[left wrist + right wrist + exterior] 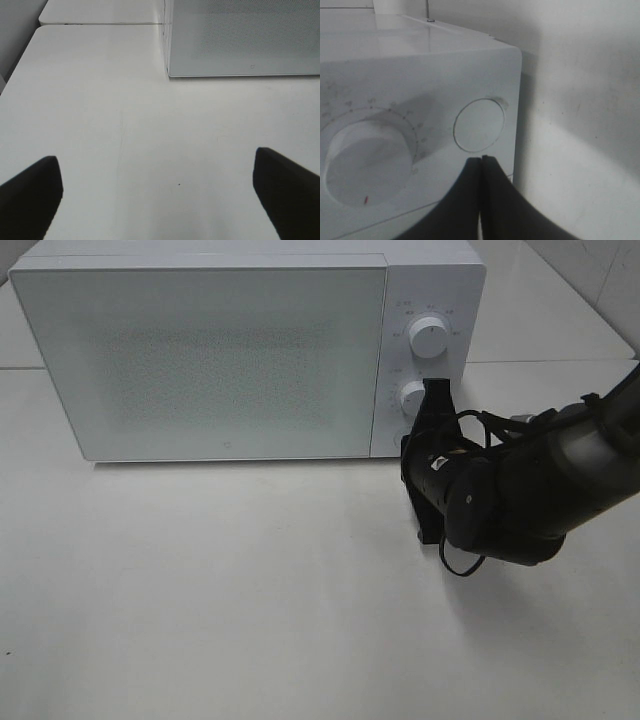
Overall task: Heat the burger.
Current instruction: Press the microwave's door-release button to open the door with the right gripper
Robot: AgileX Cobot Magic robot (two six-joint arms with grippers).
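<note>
Our right gripper [481, 159], pinched shut, is just beside the round button [479, 125] on the microwave [200, 350], so we'd center the tips and push straight in; left gripper [160, 195] is wide apart.

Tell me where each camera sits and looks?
Exterior high: above, looking down at the closed microwave; right arm and shut right pincer show.
Left wrist: on the left arm, facing table and microwave door; open left pincer shows.
Right wrist: on the right arm, close on the round button; right pincer tips show.
Shared: all see the microwave.
</note>
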